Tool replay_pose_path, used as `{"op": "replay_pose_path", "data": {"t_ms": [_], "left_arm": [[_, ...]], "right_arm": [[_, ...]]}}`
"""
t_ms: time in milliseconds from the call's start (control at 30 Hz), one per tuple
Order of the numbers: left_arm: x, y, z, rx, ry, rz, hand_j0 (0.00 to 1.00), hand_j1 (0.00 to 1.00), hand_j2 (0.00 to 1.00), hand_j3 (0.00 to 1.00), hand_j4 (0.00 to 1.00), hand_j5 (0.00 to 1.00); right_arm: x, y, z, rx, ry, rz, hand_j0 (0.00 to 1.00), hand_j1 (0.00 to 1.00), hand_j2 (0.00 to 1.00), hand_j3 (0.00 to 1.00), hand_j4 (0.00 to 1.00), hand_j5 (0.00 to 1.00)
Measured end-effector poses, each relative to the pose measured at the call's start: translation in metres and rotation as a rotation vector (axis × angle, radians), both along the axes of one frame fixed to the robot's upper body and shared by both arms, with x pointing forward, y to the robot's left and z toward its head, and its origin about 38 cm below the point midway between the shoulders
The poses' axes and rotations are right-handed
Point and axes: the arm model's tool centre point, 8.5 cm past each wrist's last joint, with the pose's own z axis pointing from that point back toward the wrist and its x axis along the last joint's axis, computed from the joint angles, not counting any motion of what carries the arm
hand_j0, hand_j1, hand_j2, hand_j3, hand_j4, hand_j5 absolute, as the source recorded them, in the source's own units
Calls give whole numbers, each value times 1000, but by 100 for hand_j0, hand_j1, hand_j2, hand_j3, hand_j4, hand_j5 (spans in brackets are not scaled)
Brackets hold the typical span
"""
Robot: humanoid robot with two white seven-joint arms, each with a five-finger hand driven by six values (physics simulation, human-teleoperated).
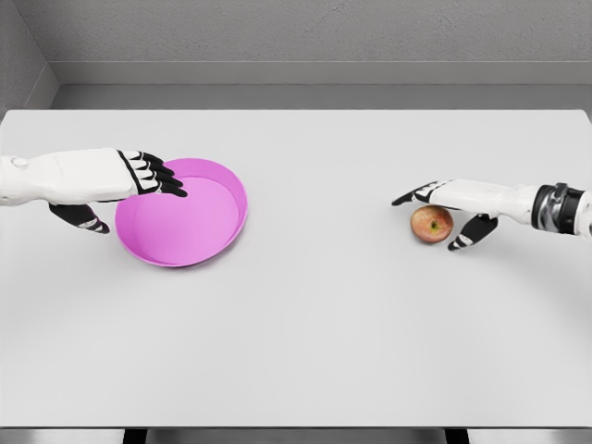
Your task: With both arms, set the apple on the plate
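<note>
You have the apple (432, 223) sitting on the white table (305, 324) at the right side, well apart from the pink plate (185, 242) on the left, so nothing is delivered yet. Your right hand (450, 208) is positioned over it, fingers extended above the top and the thumb dropping down on the fruit's right flank; it brackets the apple but the fingers look relaxed and not closed, so I judge this as the approach to a grasp, not a hold. That cupped pose makes sense: a round fruit can roll, and covering it from above and the side limits where it can go. Your left hand (148, 176) is open too, fingers flat and reaching over the plate's far-left rim, thumb hanging below outside the edge, likely there to steady or lift the plate so it does not slide. Whether those fingers actually touch the rim, you cannot tell from this view.
</note>
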Motion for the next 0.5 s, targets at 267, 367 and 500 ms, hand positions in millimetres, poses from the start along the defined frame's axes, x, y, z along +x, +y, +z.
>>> {"op": "replay_pose_path", "data": {"t_ms": [267, 367, 500], "left_arm": [[0, 0, 0, 0, 0, 1, 100, 100, 100, 100, 100, 100], [0, 1, 0, 1, 0, 2, 100, 100, 100, 100, 100, 100], [0, 1, 0, 1, 0, 1, 100, 100, 100, 100, 100, 100]], "right_arm": [[0, 3, -1, 5, 0, 8, 69, 69, 69, 69, 69, 69], [0, 4, -1, 7, -2, 14, 59, 59, 59, 59, 59, 59], [-1, 5, -1, 9, -6, 25, 50, 50, 50, 50, 50, 50]]}}
